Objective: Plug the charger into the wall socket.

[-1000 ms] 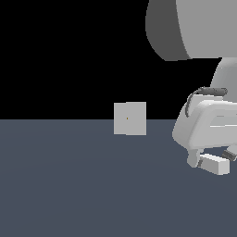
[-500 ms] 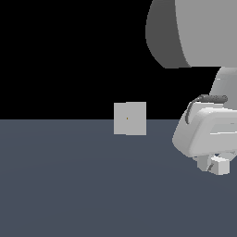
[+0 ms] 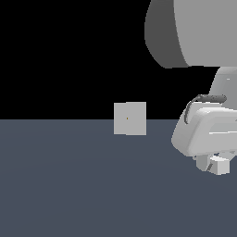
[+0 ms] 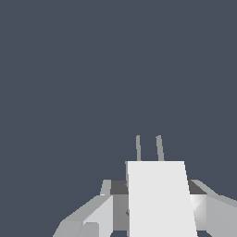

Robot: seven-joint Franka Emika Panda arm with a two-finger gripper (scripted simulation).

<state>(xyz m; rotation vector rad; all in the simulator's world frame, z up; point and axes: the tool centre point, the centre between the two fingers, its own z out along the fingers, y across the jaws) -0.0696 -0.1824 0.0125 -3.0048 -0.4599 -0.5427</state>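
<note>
arm occupies the exterior view's right. wall socket stands upright, well apart toward the exterior view's left. gripper is clamped on the charger, two prongs projecting over the floor.

Simulated scene, black void, flat slate floor

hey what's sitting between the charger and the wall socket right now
Nothing. In the exterior view, only bare dark floor separates the charger, under the gripper, from the wall socket further toward that view's left.
</note>
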